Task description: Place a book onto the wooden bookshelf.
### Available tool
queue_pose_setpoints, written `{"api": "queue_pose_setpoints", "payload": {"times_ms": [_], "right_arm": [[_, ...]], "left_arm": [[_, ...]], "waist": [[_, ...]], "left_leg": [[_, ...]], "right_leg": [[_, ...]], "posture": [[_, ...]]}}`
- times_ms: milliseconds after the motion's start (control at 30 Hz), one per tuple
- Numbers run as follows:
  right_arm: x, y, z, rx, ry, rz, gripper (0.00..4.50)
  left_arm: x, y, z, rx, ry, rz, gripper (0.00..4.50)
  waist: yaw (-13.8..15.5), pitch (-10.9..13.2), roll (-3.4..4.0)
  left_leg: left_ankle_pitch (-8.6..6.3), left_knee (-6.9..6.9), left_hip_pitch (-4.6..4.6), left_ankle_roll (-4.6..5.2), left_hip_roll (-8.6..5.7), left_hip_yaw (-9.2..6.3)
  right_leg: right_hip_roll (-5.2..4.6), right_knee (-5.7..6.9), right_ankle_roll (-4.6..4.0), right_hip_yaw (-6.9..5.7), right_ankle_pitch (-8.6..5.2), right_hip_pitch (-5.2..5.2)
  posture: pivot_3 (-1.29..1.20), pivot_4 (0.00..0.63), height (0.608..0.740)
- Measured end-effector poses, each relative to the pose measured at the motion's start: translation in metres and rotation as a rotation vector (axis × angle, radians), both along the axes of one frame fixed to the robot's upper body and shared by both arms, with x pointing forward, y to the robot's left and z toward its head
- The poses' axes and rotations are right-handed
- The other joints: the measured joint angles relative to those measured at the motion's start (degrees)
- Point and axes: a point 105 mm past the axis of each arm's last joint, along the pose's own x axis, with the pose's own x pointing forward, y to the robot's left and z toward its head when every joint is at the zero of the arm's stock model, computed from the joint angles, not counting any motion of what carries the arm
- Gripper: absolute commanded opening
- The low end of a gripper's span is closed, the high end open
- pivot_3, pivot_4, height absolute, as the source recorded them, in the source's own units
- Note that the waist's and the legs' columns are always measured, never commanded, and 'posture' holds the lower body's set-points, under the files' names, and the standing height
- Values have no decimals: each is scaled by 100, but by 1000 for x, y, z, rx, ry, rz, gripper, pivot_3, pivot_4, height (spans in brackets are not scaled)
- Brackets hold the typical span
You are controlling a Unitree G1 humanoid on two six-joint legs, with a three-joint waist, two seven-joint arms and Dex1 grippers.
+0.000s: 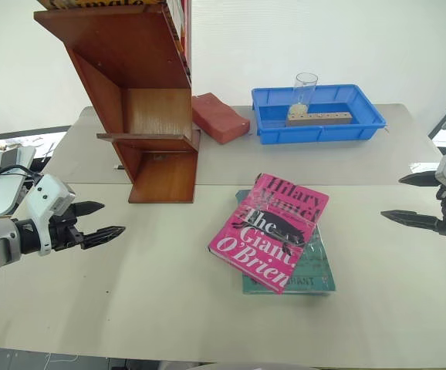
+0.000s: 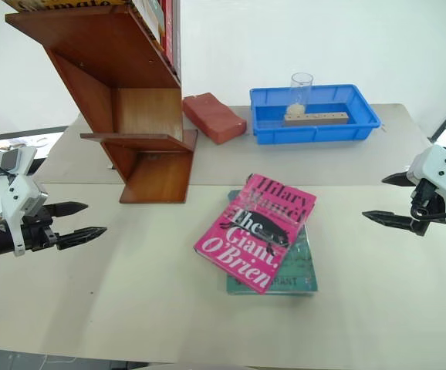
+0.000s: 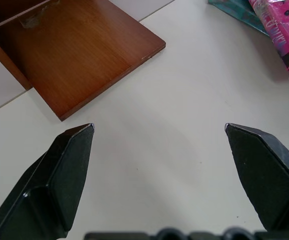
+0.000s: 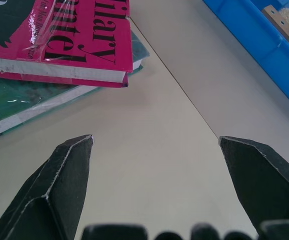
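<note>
While the book [image 1: 269,230] lies untouched atop a teal book [image 1: 309,274] at mid-bench, well apart from the wooden bookshelf [image 1: 150,100], we hold our left gripper [image 1: 99,222] and right gripper [image 1: 408,202] out wide on either side, jaws apart and empty; pickup and shelving both remain.

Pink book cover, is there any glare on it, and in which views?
Left eye view: the glossy wrap on the pink book shows pale streaks across the lettering. Right wrist view: white glints along the wrap's creases. Left wrist view: its corner shows little glare.
</note>
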Motion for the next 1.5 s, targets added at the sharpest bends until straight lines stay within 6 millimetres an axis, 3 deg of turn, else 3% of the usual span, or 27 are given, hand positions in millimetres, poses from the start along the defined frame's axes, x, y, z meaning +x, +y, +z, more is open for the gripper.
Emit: {"api": "queue_pose_setpoints", "payload": {"times_ms": [533, 633, 733, 967, 1167, 1367, 1500], "right_arm": [[7, -5, -2, 9, -50, -59, 4449], [6, -4, -8, 31, -40, -58, 3657], [3, 2, -11, 27, -34, -33, 2682], [-3, 24, -27, 2, -21, 29, 197], [1, 37, -59, -27, 33, 37, 89], [5, 48, -79, -33, 68, 52, 89], [14, 69, -82, -4, 47, 99, 89]], "left_arm": [[0, -2, 2, 24, -6, -75, 4500], [6, -10, 7, -32, -10, -86, 4500], [14, -29, 7, -173, 32, -116, 4500], [33, -102, -17, -522, 294, -256, 4500], [61, -168, -38, -754, 502, -307, 4500], [70, -194, -51, -841, 607, -288, 4500], [67, -208, -68, -859, 679, -266, 4500]], "waist": [[9, 0, 0], [16, 0, 1], [36, -2, 3], [74, -4, -1], [55, -5, -6], [-19, -5, -6], [-40, -4, -6]], "left_leg": [[0, 1, -1, 0, 1, 0], [0, 4, -2, 0, 0, 0], [1, 8, -4, 0, -1, 0], [2, 21, -8, 1, -3, -11], [2, 35, -21, 2, -6, -14], [2, 30, -7, 2, -6, -17], [2, 32, -9, 2, -7, -20]], "right_leg": [[2, 2, -8, -2, 5, -1], [2, 2, -6, -2, 4, 2], [2, 3, 5, -2, -1, 4], [9, 2, 13, -6, 5, 44], [11, -2, 7, -3, 10, 50], [13, -3, 1, -2, 13, 66], [14, -4, 4, -4, 12, 67]], "posture": [[0, 150, 649], [0, 150, 649], [0, 150, 649], [0, 150, 649], [0, 150, 649], [0, 150, 649], [0, 150, 649]]}}
